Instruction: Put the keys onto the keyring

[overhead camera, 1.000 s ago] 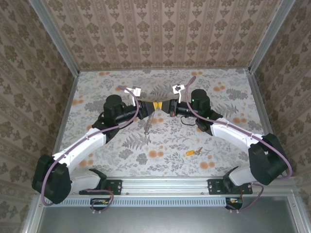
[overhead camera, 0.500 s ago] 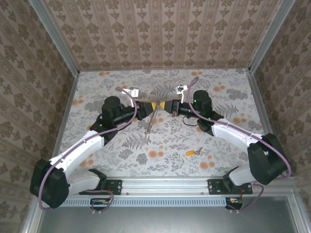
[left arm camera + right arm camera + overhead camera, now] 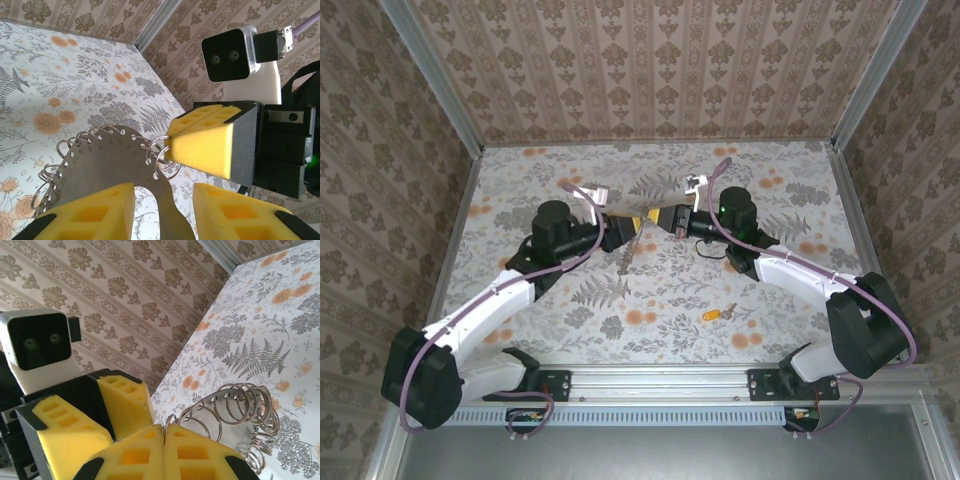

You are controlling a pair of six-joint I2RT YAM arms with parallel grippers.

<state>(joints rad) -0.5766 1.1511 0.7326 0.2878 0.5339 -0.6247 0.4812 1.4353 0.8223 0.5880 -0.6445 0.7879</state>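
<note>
So the keyring (image 3: 107,162) here is really a flat metal plate with a row of split rings along its curved edge. We see it held off the floral table (image 3: 510,190) near the middle, with its tail dangling toward 7 o'clock in the top view. The right gripper (image 3: 164,432) comes in from 3 o'clock, pads pressed together on one of the rings. The left gripper (image 3: 620,232) sits at 9 o'clock with its pads spread. The plate's stem runs between them, and the table shows through on one side. The key (image 3: 717,314), orange head, lies flat on the table at roughly 5 o'clock from all that, well apart from both claws.
</note>
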